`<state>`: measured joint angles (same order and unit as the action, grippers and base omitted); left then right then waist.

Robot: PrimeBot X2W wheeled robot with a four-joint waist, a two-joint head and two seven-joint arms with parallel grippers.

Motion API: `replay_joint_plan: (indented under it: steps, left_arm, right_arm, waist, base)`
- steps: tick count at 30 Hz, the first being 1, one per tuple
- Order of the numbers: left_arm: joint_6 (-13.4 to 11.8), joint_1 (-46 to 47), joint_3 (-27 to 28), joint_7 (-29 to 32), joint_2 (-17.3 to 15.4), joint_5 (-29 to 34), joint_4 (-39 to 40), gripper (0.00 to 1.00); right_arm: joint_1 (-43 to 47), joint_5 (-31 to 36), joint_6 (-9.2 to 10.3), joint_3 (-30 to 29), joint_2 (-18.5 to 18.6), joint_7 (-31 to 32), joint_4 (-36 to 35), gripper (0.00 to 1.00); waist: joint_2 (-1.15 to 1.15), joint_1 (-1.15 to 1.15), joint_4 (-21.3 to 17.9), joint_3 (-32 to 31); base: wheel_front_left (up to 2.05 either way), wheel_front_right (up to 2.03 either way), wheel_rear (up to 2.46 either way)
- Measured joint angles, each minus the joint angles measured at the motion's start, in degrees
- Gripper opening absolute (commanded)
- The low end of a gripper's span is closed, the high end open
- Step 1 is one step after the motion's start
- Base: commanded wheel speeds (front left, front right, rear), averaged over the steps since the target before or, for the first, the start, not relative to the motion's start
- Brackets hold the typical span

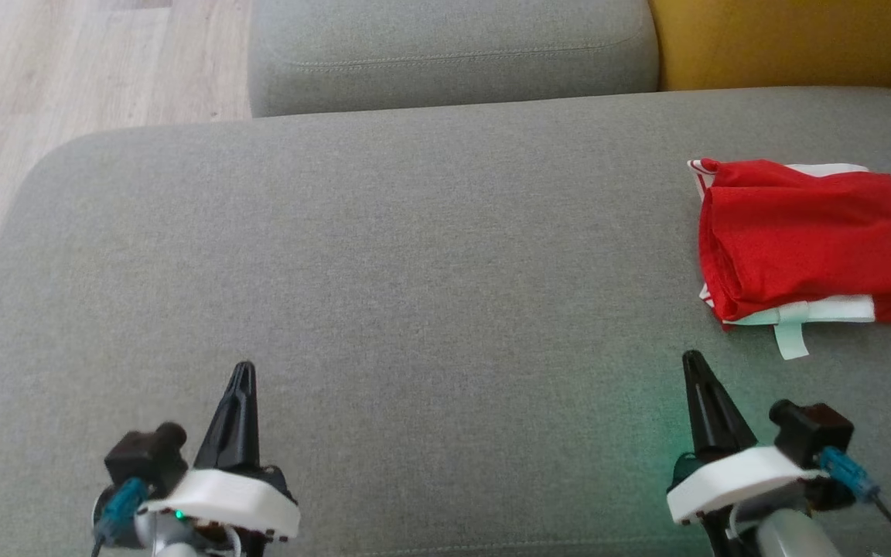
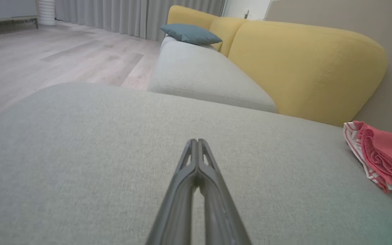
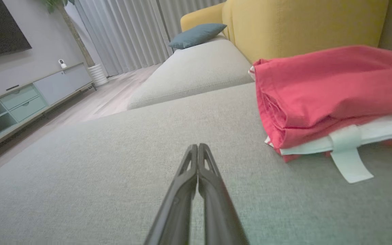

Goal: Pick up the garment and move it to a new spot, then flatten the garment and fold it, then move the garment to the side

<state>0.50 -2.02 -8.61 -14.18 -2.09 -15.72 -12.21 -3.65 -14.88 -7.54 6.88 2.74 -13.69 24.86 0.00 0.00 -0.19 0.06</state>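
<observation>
A red garment (image 1: 809, 236) with white trim lies folded in a compact stack at the right edge of the grey sofa cushion (image 1: 414, 294). The same garment (image 3: 325, 95) fills the right of the right wrist view, and the garment (image 2: 383, 160) sits at the far right of the left wrist view. My left gripper (image 1: 243, 371) rests at the lower left, shut and holding nothing, far from the cloth. My right gripper (image 1: 693, 360) stands at the lower right, shut and empty, a little in front and left of the stack. Both pairs of fingertips meet: left gripper (image 2: 197, 141), right gripper (image 3: 197, 146).
A second grey cushion (image 1: 453, 54) lies beyond the one I work on, with a yellow backrest (image 1: 786, 39) at the top right. Wooden floor (image 1: 66, 70) runs along the left. A blue pillow (image 2: 191, 33) and a TV cabinet (image 3: 29, 98) stand farther off.
</observation>
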Motion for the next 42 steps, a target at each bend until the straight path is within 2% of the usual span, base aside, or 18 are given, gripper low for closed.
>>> replay_joint_plan:
  steps: [42]
  left_arm:
    - [2.1,1.3,3.7,6.6,-0.1,-26.2,-1.1,0.0]
  right_arm:
    - [0.2,-26.6,0.0,-4.1,0.0,6.3,-2.7,0.0]
  waist:
    - [0.0,0.0,0.1,0.0]
  base:
    - [0.0,0.0,0.0]
